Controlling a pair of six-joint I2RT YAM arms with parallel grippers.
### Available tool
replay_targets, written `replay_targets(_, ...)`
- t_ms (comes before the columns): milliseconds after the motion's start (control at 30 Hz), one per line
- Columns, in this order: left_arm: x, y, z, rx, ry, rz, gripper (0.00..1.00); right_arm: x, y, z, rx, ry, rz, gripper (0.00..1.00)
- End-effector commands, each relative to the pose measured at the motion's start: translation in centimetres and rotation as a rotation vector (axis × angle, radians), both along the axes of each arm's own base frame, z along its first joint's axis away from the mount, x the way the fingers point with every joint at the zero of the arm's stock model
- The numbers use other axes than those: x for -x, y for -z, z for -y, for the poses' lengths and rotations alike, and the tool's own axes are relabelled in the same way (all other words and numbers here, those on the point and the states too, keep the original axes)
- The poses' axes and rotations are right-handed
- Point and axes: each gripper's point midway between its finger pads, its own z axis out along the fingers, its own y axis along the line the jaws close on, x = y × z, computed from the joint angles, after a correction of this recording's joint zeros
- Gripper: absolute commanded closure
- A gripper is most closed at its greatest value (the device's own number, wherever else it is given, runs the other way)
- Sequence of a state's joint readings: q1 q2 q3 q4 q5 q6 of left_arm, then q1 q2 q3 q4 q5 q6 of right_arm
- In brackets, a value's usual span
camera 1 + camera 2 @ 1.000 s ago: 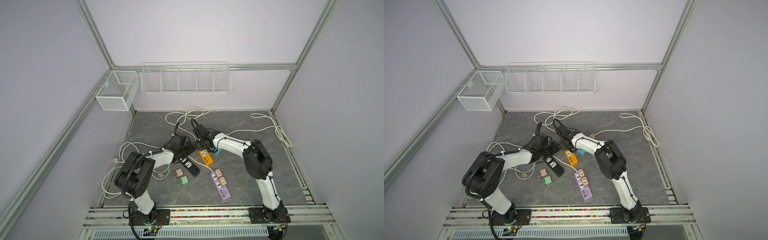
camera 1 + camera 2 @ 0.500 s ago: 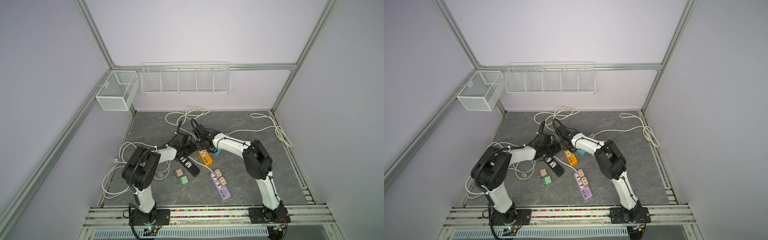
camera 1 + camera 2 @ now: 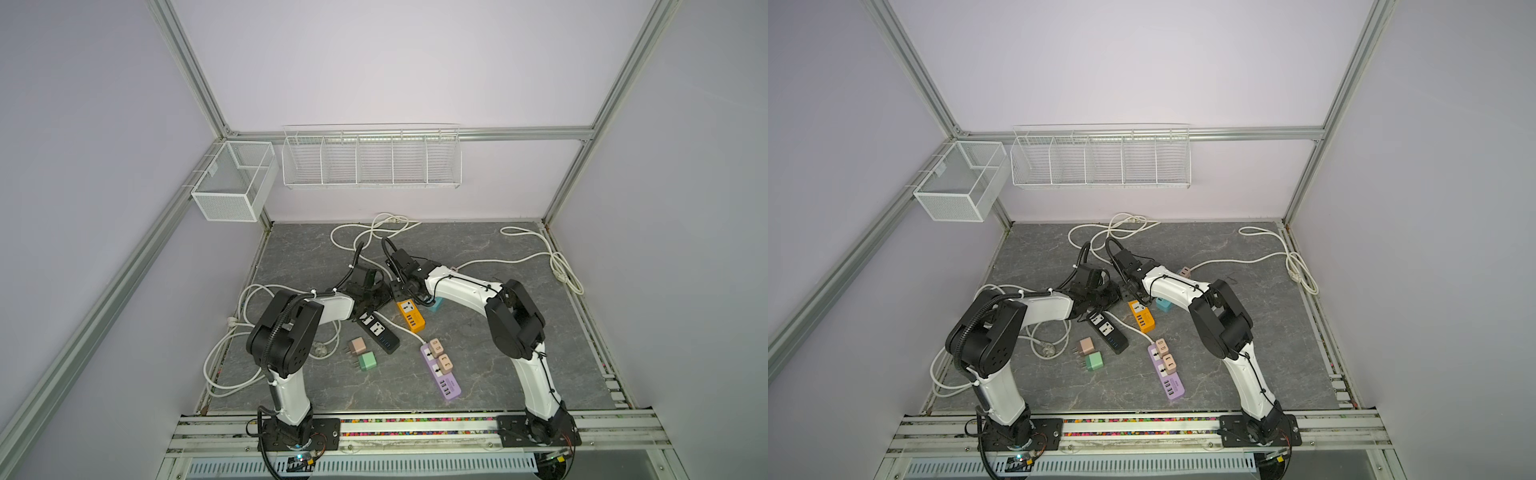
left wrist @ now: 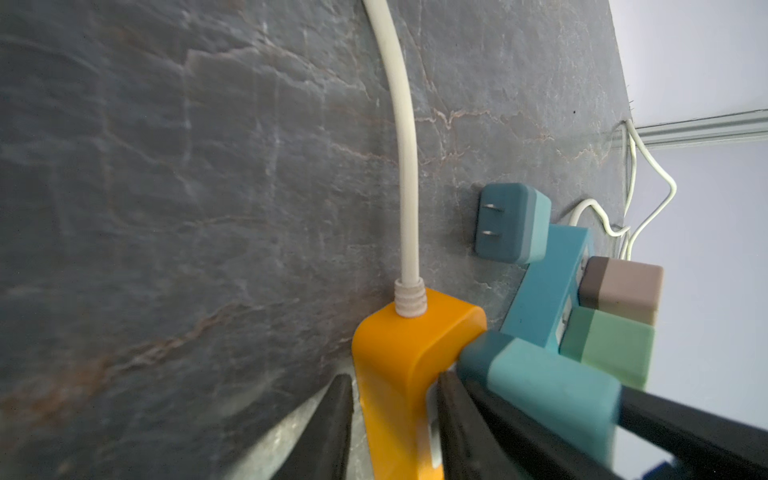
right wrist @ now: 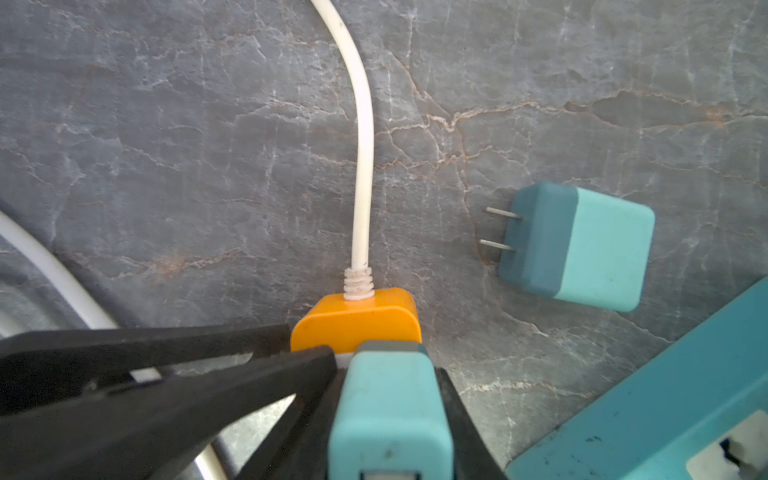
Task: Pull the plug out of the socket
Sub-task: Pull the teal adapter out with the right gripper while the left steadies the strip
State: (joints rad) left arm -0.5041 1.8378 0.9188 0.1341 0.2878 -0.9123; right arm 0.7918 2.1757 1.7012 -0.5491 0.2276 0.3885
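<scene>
The teal plug (image 5: 390, 419) sits in the socket at the cord end of the orange power strip (image 5: 355, 320), which lies on the tabletop (image 5: 166, 145). The right claw (image 5: 388, 386) is clamped on the plug's sides and the left claw (image 4: 392, 386) is closing on the strip just beside it. If the left hold slips, the strip will probably lift with the plug, and a tilted pull could jam the prongs.
</scene>
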Motion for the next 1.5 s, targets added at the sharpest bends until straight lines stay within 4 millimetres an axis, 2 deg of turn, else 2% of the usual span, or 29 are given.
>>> replay_targets(0,1.4,2.7,-0.3,-0.068,-0.002,-0.065,0.66,0.1,-0.4,-0.5,-0.014,-0.016,0.008,0.72)
replay_targets(100,1.9,3.7,-0.9,-0.089,-0.018,-0.085,0.67,-0.1,-0.8,-0.1,-0.011,-0.005,0.015,0.72)
replay_targets(333,2.4,4.5,-1.2,-0.102,-0.021,-0.105,0.69,0.6,-1.3,-1.5,-0.031,-0.039,0.019,0.72)
replay_targets(467,2.6,4.6,-1.4,-0.110,-0.023,-0.109,0.70,0.0,-2.0,-0.6,-0.025,-0.025,0.036,0.72)
replay_targets(667,2.8,4.4,-0.3,-0.122,0.004,-0.103,0.70,-0.5,-2.2,0.8,-0.038,0.005,0.029,0.72)
replay_targets(900,2.6,4.8,-0.1,-0.116,-0.006,-0.118,0.72,1.1,-1.6,-1.4,-0.053,-0.046,0.005,0.72)
replay_targets(1200,3.2,5.4,-0.8,-0.145,-0.009,-0.134,0.72,-0.6,-2.4,1.4,-0.065,0.018,0.016,0.72)
replay_targets(1400,3.3,5.5,-0.9,-0.148,-0.015,-0.138,0.73,1.0,-1.9,-0.7,-0.043,-0.042,0.018,0.72)
replay_targets(1467,3.3,5.5,-1.0,-0.154,-0.016,-0.139,0.73,1.0,-1.8,-0.7,-0.032,-0.042,0.015,0.72)
